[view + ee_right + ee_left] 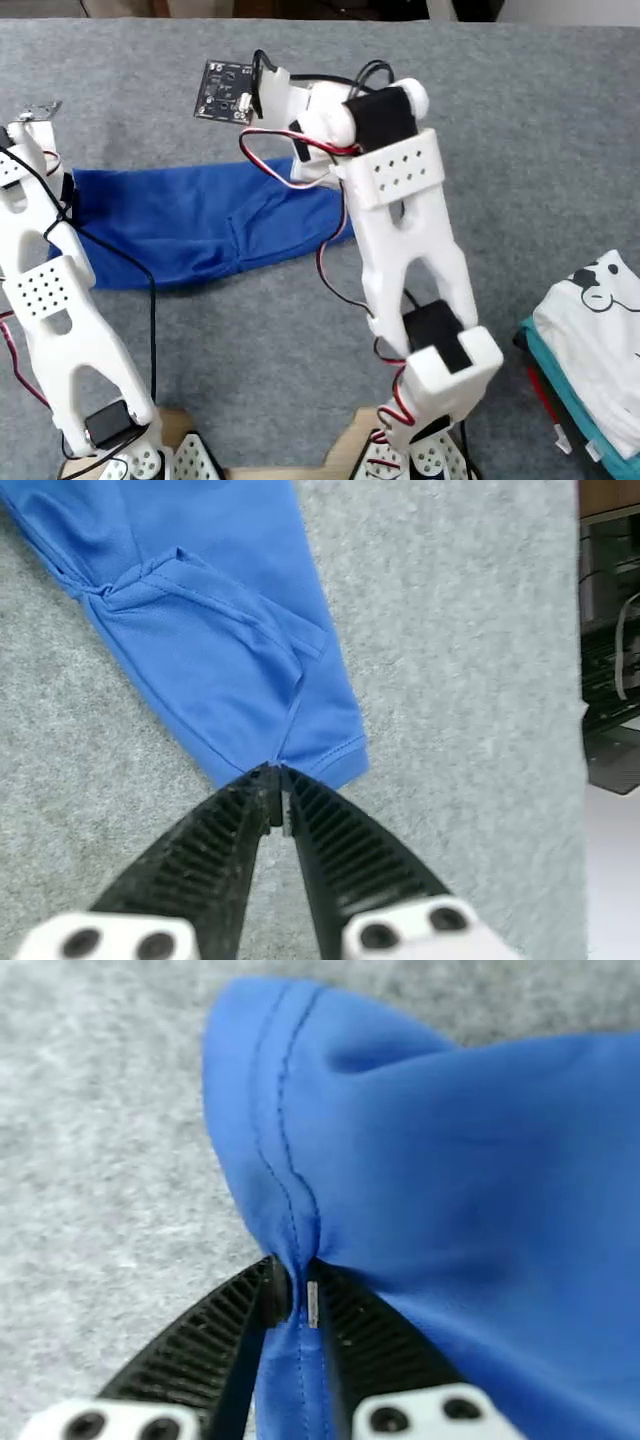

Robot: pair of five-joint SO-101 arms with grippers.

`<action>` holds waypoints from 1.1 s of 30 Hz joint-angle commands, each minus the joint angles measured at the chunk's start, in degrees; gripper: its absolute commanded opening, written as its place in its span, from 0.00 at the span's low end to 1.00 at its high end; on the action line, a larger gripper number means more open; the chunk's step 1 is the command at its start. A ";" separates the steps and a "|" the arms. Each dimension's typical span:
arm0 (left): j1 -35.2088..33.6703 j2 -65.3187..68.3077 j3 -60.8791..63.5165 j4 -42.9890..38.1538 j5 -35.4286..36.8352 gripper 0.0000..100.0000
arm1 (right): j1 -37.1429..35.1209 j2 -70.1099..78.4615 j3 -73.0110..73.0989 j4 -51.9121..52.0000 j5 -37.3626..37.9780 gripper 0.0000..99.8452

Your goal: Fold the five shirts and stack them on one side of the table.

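A blue shirt [190, 225] lies as a long folded strip across the grey table. My left gripper [66, 196] is at its left end, and in the left wrist view it [296, 1300] is shut on a stitched fold of the blue shirt [450, 1180]. My right gripper [302, 166] is over the strip's right end. In the right wrist view it [276, 783] is shut on nothing, above the hem corner of the blue shirt [220, 630]. A stack of folded shirts sits at the right edge, a white printed one [600, 320] on top of a teal one [562, 392].
The grey felt table [520, 120] has free room behind and in front of the blue strip. The right arm's camera board [225, 92] stands out over the far side. Dark equipment [610, 630] stands beyond the table's edge.
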 commanded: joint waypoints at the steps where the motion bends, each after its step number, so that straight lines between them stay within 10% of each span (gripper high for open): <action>1: 0.09 0.13 0.44 2.02 0.00 0.02 | 2.07 -4.26 -0.13 0.70 0.35 0.00; 18: 6.95 -15.60 10.90 2.11 11.43 0.02 | 14.90 -9.54 12.79 -2.90 -6.42 0.00; 33: 28.22 -27.21 17.58 2.02 27.69 0.02 | 39.25 -9.98 70.11 -70.86 -30.42 0.00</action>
